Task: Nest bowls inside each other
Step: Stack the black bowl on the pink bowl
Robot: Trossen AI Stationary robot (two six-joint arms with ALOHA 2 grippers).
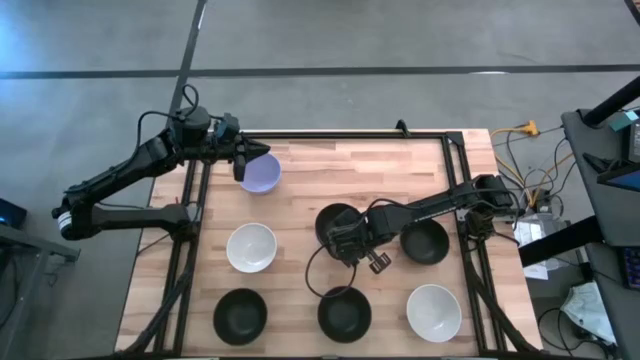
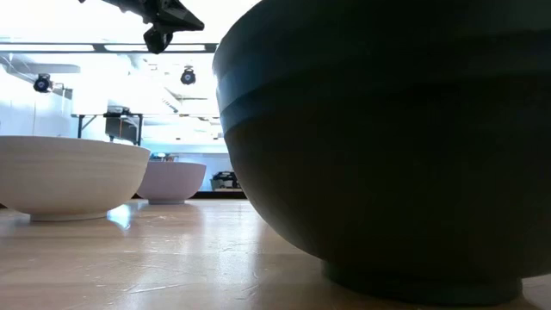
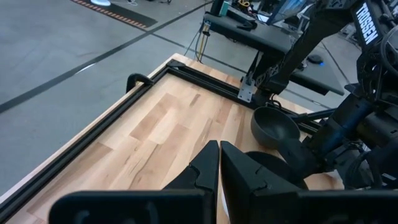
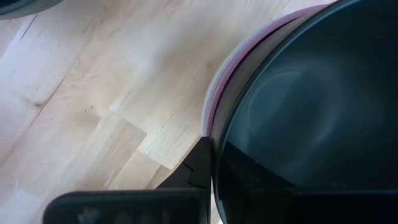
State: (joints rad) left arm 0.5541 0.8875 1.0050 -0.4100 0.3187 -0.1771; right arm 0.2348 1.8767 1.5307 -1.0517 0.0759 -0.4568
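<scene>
Bowls on the tabletop (image 1: 330, 175): four black, two white, one lavender (image 1: 262, 173), one pinkish. Left hand (image 1: 240, 165) pressed together; right hand (image 1: 340, 238) pinches a black bowl (image 1: 335, 220).

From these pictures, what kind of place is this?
Probably a robot lab or workshop: a butcher-block table in a black frame on bare concrete floor, with loose cables and equipment benches beside it.

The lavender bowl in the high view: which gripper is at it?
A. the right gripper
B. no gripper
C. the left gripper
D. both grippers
B: the left gripper hangs well above the lavender bowl near the table's far left corner, while the right gripper is at a black bowl mid-table.
</scene>
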